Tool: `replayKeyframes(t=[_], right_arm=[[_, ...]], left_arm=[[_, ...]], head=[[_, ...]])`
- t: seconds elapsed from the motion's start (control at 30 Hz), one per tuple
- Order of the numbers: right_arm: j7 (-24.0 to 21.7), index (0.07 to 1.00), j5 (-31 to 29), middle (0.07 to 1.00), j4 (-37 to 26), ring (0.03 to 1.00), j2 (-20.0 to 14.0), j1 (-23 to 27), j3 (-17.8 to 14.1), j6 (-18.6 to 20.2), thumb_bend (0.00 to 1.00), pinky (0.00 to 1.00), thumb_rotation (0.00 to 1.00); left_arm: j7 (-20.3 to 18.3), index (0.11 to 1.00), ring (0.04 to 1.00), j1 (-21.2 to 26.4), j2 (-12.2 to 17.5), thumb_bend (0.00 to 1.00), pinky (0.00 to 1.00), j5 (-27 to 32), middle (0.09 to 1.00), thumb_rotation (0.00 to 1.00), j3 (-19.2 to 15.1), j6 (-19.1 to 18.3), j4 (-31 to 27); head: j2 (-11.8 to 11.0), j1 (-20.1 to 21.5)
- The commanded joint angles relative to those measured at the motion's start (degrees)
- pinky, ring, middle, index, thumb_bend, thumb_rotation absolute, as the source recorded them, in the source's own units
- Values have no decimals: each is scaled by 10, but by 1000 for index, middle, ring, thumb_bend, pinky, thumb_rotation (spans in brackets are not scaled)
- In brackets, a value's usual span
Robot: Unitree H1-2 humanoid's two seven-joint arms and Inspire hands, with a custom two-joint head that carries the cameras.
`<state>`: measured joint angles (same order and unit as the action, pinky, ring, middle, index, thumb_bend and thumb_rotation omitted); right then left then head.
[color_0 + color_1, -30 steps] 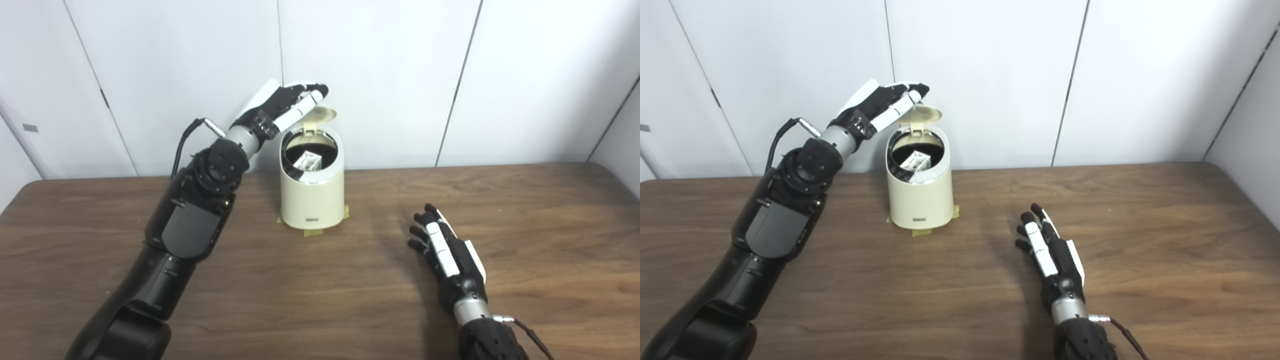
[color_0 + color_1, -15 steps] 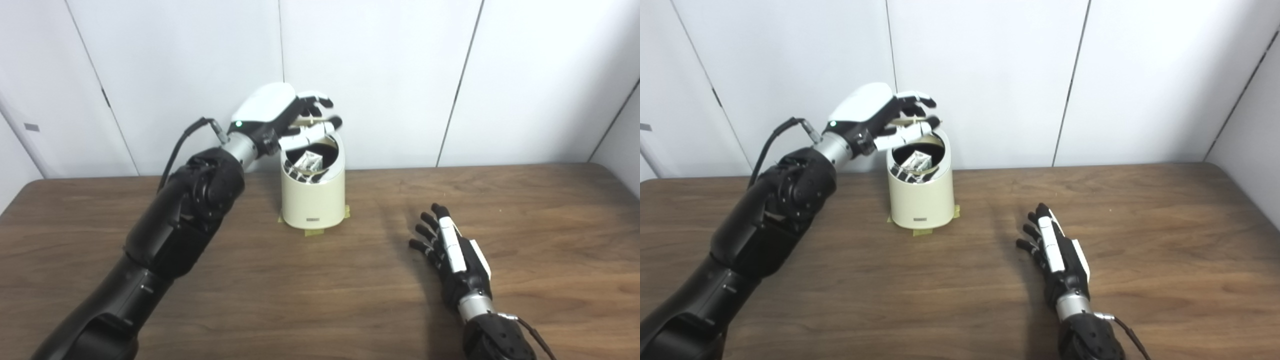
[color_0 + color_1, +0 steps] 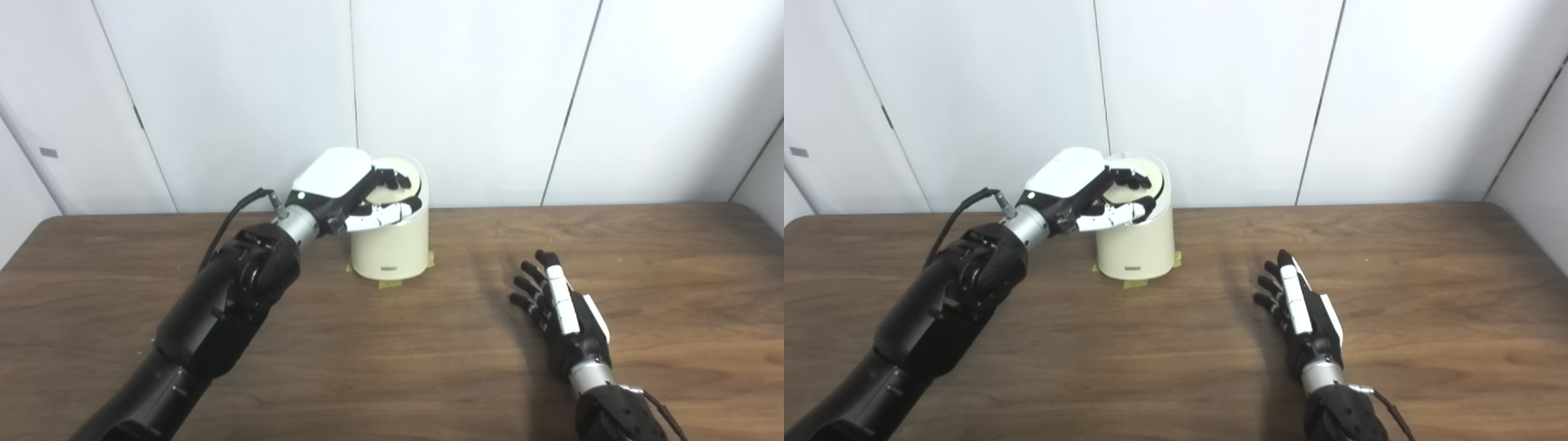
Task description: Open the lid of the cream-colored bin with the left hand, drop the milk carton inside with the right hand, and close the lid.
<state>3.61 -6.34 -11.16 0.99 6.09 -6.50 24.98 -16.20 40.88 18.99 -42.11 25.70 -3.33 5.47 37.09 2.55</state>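
The cream-colored bin (image 3: 392,245) stands at the back middle of the wooden table (image 3: 392,361). Its lid (image 3: 405,173) is almost shut. My left hand (image 3: 349,184) rests palm down on the lid, with its fingers spread over it and grasping nothing. The milk carton is not visible; the lid covers most of the bin's opening. My right hand (image 3: 566,312) hovers open and empty above the table to the right of the bin, fingers pointing away from me. It also shows in the right eye view (image 3: 1304,315).
Yellow tape (image 3: 389,283) sticks out under the bin's base. A white panelled wall (image 3: 478,92) stands close behind the bin. Bare tabletop lies between my two arms and to the far right.
My left hand turned palm down and pushed the raised lid almost shut, hiding the carton inside. My right hand stayed above the table. The camera shifted a little.
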Motion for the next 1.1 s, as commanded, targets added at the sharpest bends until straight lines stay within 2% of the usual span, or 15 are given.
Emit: replayKeyframes(t=[0.0, 0.23, 0.47, 0.57, 0.7, 0.97, 1.07], right_arm=[[1, 954, 0, 900, -22, 869, -1, 17, 0, -2, 542, 825, 874], [0, 959, 2, 897, -26, 871, -2, 16, 2, 2, 534, 826, 876], [0, 956, 8, 890, -28, 862, -5, 16, 5, 7, 534, 811, 876], [1, 957, 9, 887, -32, 860, -4, 15, 5, 11, 533, 808, 873], [5, 951, 9, 867, -34, 845, -1, 15, 3, 14, 534, 803, 862], [6, 957, 3, 855, -37, 838, -1, 15, 4, 17, 532, 807, 854], [8, 956, 1, 852, -39, 836, 0, 16, 4, 18, 527, 805, 847]], left_arm=[[-3, 784, 765, 16, 11, 493, 845, -10, 769, 1000, -10, 1, -20], [-21, 789, 772, -2, 17, 450, 859, -19, 773, 1000, -7, 9, -28], [-49, 816, 805, -6, 15, 470, 881, -28, 803, 1000, 2, 8, -11], [-68, 836, 817, -1, 14, 478, 884, -40, 818, 1000, 12, 5, 2], [-85, 857, 800, 5, 16, 471, 835, -49, 820, 1000, 26, 12, 19], [-101, 889, 816, 13, 24, 510, 880, -87, 818, 1000, 61, 27, 29], [-120, 907, 823, 13, 24, 524, 897, -88, 828, 1000, 65, 19, 25]], head=[[1, 2], [5, 5], [11, 8], [13, 9], [14, 9], [18, 10], [19, 10]])
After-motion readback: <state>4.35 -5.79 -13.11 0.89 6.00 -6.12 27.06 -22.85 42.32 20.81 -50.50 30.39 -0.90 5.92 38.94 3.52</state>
